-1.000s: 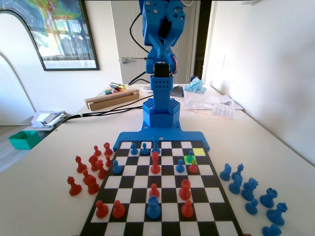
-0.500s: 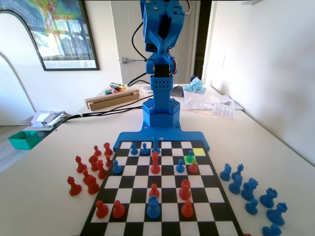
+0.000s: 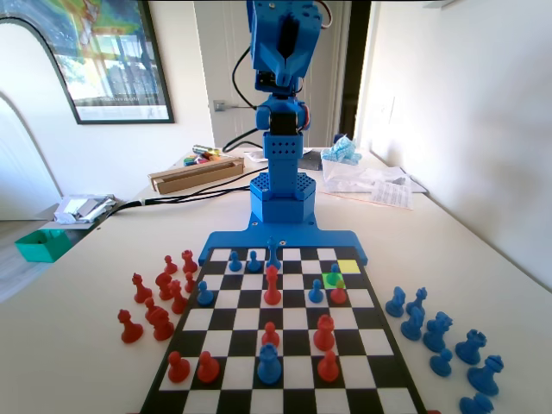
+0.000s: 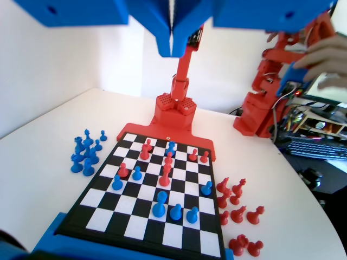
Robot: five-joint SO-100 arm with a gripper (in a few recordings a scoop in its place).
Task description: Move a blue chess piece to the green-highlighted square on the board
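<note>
Your flat black-and-white chequered board [image 3: 285, 345] carries seven blue pieces in the fixed view: three along the second row from the blue arm, one at the left edge, one large one near the front, one right of the middle, and the small blue plastic pawn [image 3: 335, 274] with the round head. That pawn stands on the one bright lime-green square [image 3: 330, 280], in the third row from the blue arm, near the board's right edge, with a red piece [image 3: 339, 293] just in front of it and another blue piece just to its left. One pale yellow square [image 3: 348, 266] lies diagonally behind it, bare. You can count seven red pieces on the board. Off the board, about nine red pieces [image 3: 159, 297] cluster on the white table [image 3: 78, 345] at the left and about nine blue ones [image 3: 444, 336] at the right.

Your blue arm is folded up high above its base, well clear of every piece. In the wrist view the two-finger gripper [image 4: 171, 40] hangs at the top edge with its jaws pressed together, nothing between them, looking down the length of the board [image 4: 146, 195].
</note>
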